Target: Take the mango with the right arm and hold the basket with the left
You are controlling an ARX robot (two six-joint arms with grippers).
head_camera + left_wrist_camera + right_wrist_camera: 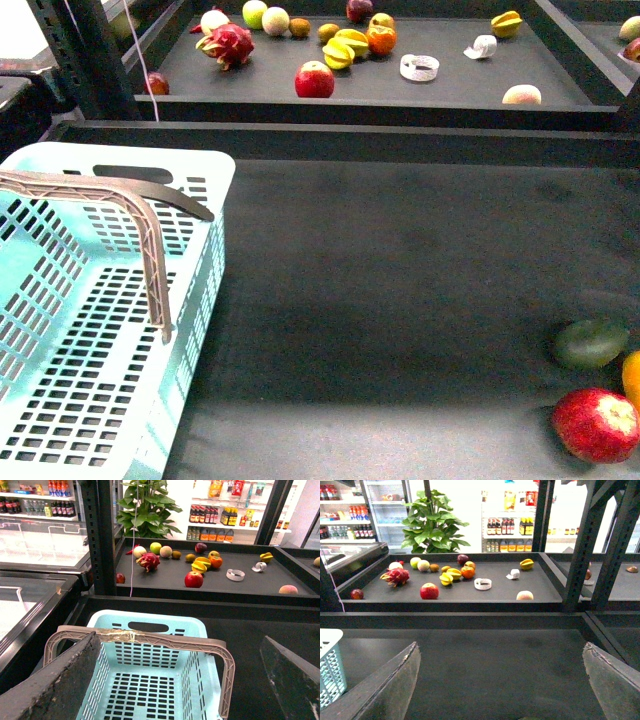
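Note:
The pale turquoise basket point(215, 190) stands at the front left of the dark table, one grey-brown handle point(150, 250) raised across it. A yellow-orange sliver at the right edge is the mango point(632, 378), mostly cut off. Neither arm shows in the front view. My left gripper point(175, 690) is open and held level, high and short of the empty basket point(150, 621), its fingers point(55, 680) not yet around the handle point(160, 641). My right gripper point(500, 690) is open and empty over bare table; the basket's corner point(330, 665) shows there, but the mango does not.
A dark green fruit point(592, 342) and a red apple point(597, 424) lie next to the mango at the front right. A raised back shelf point(450, 95) holds several fruits, such as a red apple point(315, 80). A dark frame bar point(350, 142) separates shelf and table.

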